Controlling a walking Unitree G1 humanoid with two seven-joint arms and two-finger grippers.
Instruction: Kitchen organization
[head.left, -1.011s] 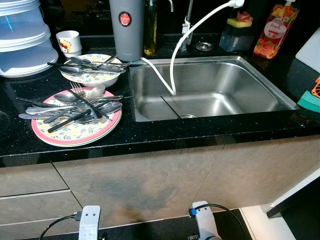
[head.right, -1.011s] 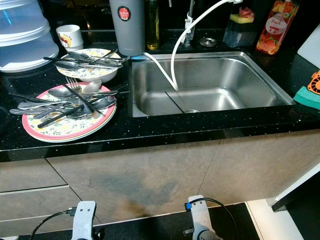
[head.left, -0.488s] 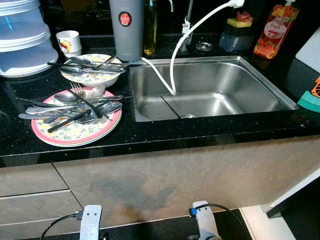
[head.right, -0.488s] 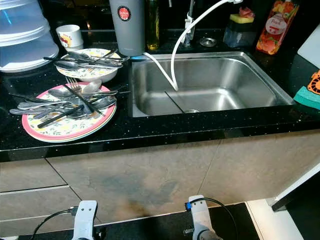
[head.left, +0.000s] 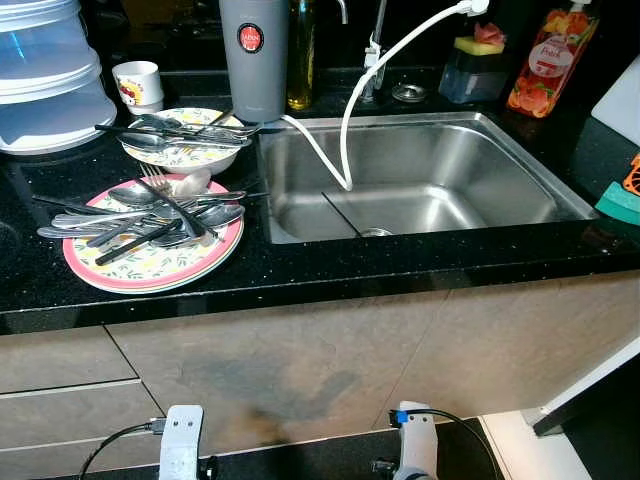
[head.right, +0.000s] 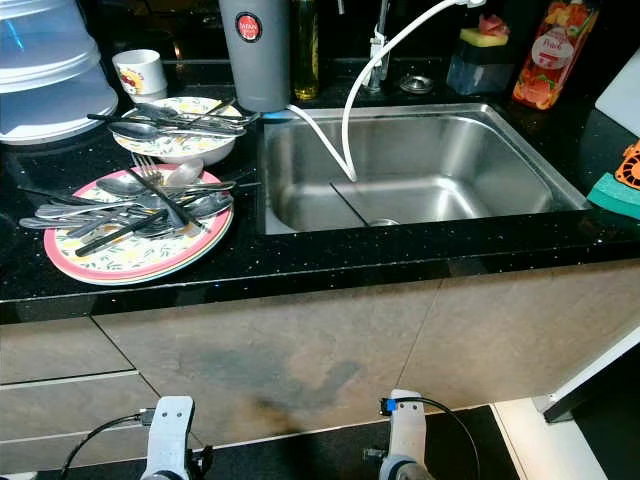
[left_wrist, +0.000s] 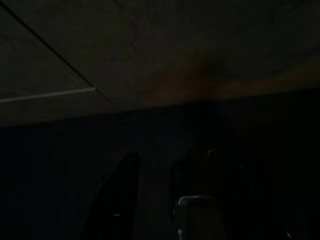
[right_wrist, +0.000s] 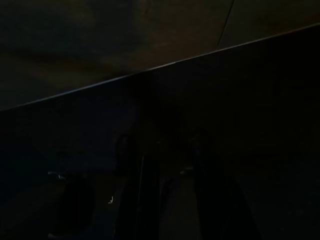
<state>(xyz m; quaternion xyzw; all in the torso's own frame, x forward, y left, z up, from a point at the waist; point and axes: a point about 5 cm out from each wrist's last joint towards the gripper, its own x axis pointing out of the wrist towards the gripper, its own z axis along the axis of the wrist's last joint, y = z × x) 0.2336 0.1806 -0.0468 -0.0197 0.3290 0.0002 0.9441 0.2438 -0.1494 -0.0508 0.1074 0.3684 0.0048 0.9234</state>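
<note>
1. The counter (head.left: 420, 262) is glossy black stone with fine speckles
2. The sink (head.left: 520, 170) is brushed, satin metal
3. The cutlery (head.left: 140, 215) is shiny metal
4. The cabinet front (head.left: 300, 360) looks matt

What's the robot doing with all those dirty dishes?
Nothing yet. It stands facing the counter with both arms hanging low by the cabinet, touching nothing. A pink-rimmed plate and a floral bowl piled with cutlery wait left of the sink, where a white hose dangles into the basin.
</note>
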